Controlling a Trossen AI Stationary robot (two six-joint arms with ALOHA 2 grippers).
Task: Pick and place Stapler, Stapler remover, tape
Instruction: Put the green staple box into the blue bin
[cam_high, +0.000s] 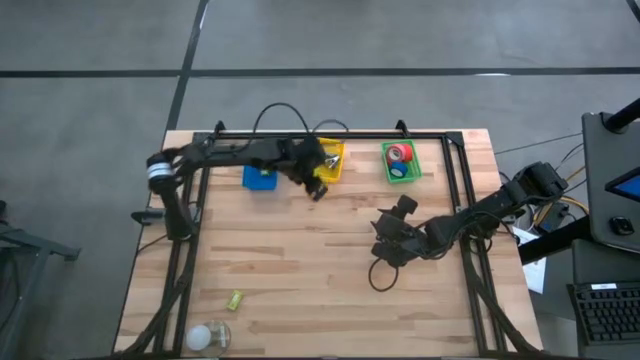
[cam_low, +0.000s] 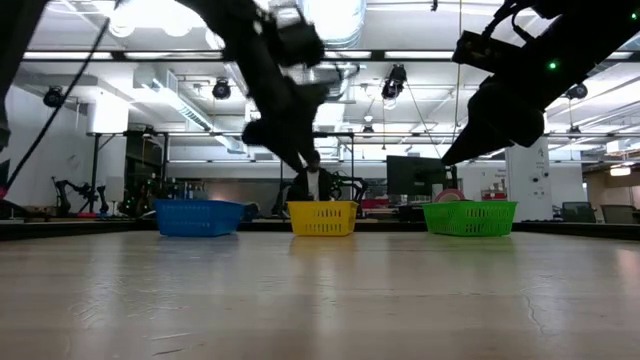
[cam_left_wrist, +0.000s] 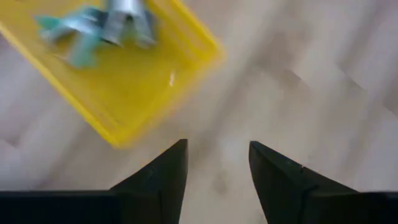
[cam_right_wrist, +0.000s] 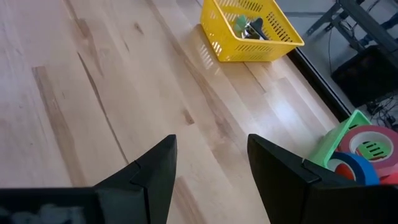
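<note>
Left hand (cam_high: 318, 188) hangs just off the near edge of the yellow basket (cam_high: 331, 162) at the far side of the tabletop (cam_high: 300, 260); its fingers (cam_left_wrist: 163, 177) stand spread with bare wood between them and nothing held; its wrist view shows the yellow basket with metal staple removers (cam_left_wrist: 102, 28) lying inside, blurred; the low view shows this hand above and just in front of the basket rim.

Right hand (cam_high: 385, 250) hovers over the middle-right of the tabletop, well apart from all three baskets; its fingers (cam_right_wrist: 152, 174) are also spread and empty.

Three baskets stand in a row along the far edge: blue basket (cam_high: 260, 177) on the left, yellow in the middle, green basket (cam_high: 401, 162) on the right; the tape (cam_high: 400, 156) lies in the green basket, a red roll with a blue roll beside it, both visible in the right wrist view.

Near the front-left corner lie a small yellow-green object (cam_high: 234, 298) and a pale rounded object (cam_high: 208, 336), too small to identify; a loop of black cable (cam_high: 383, 276) lies beside the right arm; a black frame (cam_high: 462, 180) borders the tabletop sides and rear.
</note>
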